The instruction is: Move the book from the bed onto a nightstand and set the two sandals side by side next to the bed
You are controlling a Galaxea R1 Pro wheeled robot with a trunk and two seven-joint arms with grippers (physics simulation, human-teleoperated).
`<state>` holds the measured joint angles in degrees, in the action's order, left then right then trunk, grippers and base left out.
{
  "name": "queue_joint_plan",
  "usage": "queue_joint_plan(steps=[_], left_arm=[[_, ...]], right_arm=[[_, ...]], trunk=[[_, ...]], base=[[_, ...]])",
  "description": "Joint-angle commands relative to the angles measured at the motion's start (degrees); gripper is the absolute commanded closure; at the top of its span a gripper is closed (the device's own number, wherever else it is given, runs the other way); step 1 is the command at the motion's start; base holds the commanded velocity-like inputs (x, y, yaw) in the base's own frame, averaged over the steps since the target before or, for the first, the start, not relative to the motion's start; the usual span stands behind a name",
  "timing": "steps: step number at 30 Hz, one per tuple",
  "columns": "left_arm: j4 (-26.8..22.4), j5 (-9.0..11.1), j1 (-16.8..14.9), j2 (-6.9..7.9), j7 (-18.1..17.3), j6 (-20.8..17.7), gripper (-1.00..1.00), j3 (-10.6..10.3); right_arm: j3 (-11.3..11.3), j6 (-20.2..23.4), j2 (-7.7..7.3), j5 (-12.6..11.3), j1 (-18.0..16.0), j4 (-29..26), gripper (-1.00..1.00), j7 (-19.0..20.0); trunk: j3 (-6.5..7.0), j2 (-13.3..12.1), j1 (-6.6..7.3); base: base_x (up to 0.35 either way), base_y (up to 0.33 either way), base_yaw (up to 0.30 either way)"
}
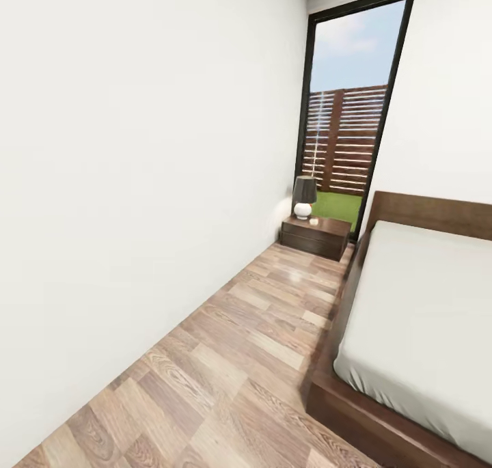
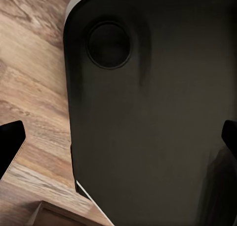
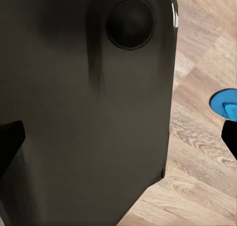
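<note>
sandal [image 3: 224, 103] cut off, bed [image 1: 424, 318] cropped

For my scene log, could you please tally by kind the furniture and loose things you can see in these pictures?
Bed: 1
Nightstand: 1
Table lamp, on the nightstand: 1
Blue sandal, partly in view on the floor: 1
Total: 4

One bed [image 1: 424, 304], one nightstand [image 1: 316, 236], one lamp [image 1: 304, 196], one window [image 1: 355, 113], one blue sandal [image 3: 224, 103].

Head camera facing nightstand [image 1: 316, 236] down plank floor [image 1: 260, 338], wrist cameras close over floor.
</note>
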<state>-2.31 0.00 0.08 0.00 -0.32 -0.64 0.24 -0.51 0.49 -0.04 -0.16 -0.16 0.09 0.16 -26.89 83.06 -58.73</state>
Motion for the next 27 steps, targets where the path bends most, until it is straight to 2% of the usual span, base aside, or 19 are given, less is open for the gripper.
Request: queue_joint_plan(steps=[1,27], left_arm=[[-0.1,0.0,0.0,0.0,0.0,-0.1,-1.0,0.0],[-0.2,0.0,0.0,-0.09,0.0,0.0,-1.0,0.0]], right_arm=[[0.0,0.0,-0.01,0.0,0.0,0.0,-1.0,0.0],[-0.1,0.0,-0.03,0.0,0.0,-0.1,-1.0,0.0]], trunk=[[-0.04,0.0,0.0],[-0.04,0.0,0.0]], base=[[0.0,0.0,-0.279],[0.0,0.0,-0.275]])
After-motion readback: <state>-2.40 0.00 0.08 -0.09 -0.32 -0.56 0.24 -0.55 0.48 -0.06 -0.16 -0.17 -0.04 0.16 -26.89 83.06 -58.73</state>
